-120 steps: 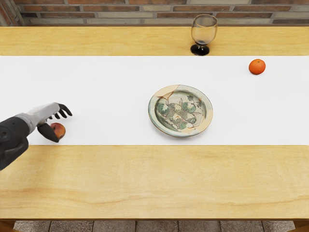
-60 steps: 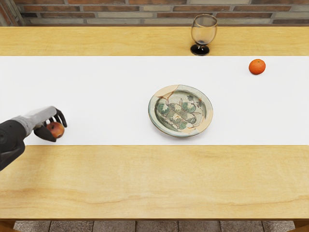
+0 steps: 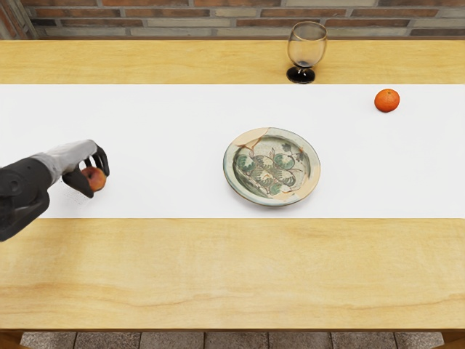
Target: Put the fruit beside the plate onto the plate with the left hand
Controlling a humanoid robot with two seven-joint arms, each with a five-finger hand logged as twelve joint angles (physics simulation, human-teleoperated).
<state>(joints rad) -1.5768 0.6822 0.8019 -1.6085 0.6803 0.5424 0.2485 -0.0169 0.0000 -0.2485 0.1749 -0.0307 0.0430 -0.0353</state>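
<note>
Head view, looking down at a slant on a wooden table (image 3: 232, 269) crossed from side to side by a white runner (image 3: 160, 123). The left arm entered from the picture's left edge, and the left hand (image 3: 86, 169) lay over the runner's near-left part. Its dark fingers (image 3: 102, 158) were curled over a small red-orange fruit (image 3: 94, 179), with the thumb pressed against the fruit's left side, so that the fruit was gripped between them. Whether the fruit touched the runner or was raised off it could not be told. The fruit was well apart from the plate (image 3: 309, 185), which sat flat near the runner's middle, to the hand's right, and showed a green leaf pattern with a beige rim. A stemmed glass (image 3: 306, 47) stood upright on bare wood at the table's far edge, beyond the plate. An orange (image 3: 387, 100) rested on the runner at far right, well apart from plate and glass. A brick wall (image 3: 182, 18) closed the background.
</note>
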